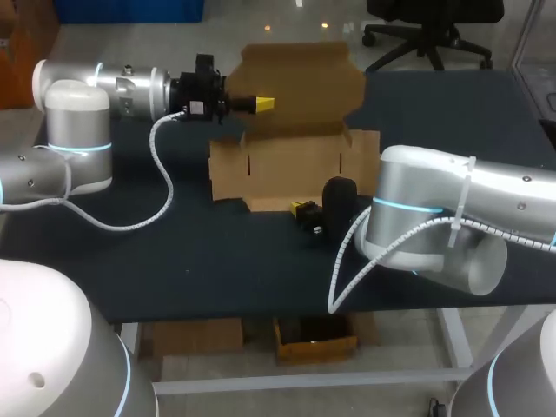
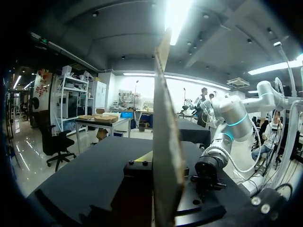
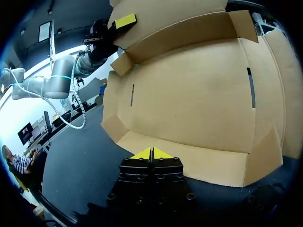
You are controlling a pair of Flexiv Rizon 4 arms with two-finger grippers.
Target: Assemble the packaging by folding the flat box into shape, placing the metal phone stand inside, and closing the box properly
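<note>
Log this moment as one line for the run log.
left pincer shut on lid, lid upright | right pincer shut, empty, at box front wall | box open

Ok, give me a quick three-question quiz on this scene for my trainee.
1. True or false: the box already has something lying inside it.
2. Which part do the left jaws grip? A) the lid B) the front wall C) a side flap
3. Fill in: the right jaws, just in front of the box, are ____.
Key: 1 false; 2 A; 3 shut.
</note>
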